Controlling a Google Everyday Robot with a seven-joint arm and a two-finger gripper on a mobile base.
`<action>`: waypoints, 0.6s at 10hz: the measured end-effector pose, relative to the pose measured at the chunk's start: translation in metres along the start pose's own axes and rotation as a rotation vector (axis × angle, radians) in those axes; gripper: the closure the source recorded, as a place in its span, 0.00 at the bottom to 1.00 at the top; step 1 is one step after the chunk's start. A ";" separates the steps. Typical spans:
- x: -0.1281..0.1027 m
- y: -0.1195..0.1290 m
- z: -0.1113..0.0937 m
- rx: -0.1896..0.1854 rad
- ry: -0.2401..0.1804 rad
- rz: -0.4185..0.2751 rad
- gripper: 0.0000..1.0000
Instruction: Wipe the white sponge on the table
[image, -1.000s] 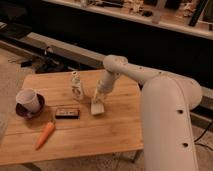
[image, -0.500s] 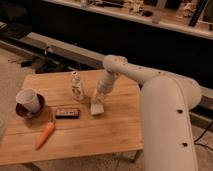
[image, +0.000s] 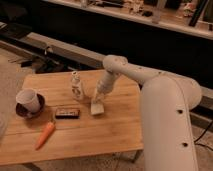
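Robot arm (image: 160, 105): large white limb, entering from the right, elbow high, forearm slanting down and left to the middle of the worktop (image: 100, 140), a low light-brown plank top carrying most of what is listed below. Pincer (image: 99, 96): at the arm's tip, directly above and touching the white sponge (image: 97, 108); whether its fingers are spread or pinching the sponge I cannot tell. White sponge: small off-white block, at mid-worktop, just right of the black bar (image: 67, 113) and near the patterned bottle (image: 76, 86). Carrot (image: 45, 135): orange, lying near the front-left. White cup (image: 28, 101): sitting in a dark bowl (image: 22, 111) at the left edge; contents not visible from here. Patterned bottle: upright, whitish, nothing of its contents to be seen. Hazards, as judged: a leftward wiping stroke could sweep the sponge into the bottle and topple it, or shove the bar; too little downward pressure and the sponge may slip free and be left behind.
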 end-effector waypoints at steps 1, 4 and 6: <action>0.000 0.000 0.000 0.000 0.000 0.000 0.80; 0.000 0.000 -0.001 0.000 -0.002 -0.001 0.78; 0.000 0.000 -0.001 0.000 -0.001 -0.001 0.56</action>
